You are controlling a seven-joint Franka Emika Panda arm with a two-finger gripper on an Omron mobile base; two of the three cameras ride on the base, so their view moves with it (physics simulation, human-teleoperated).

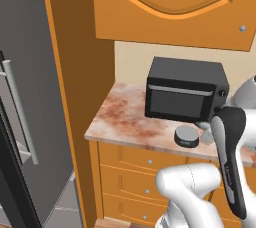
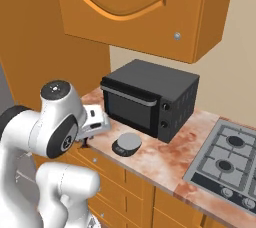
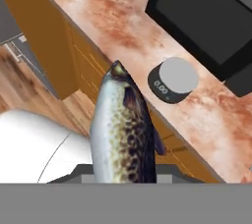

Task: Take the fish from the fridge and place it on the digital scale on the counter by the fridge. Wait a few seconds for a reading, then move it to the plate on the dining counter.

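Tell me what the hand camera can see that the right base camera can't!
The hand view has the fish, speckled and held by the shut gripper, hanging out past the counter's front edge, short of the scale. It also has the wooden floor.

The right base view has the stove, the wall cupboard and the robot's white arm.

Both have the digital scale with nothing on it, the black microwave behind it, and the marbled counter.

fish — grey, brown-speckled | scale — dark, grey top | counter — reddish marbled
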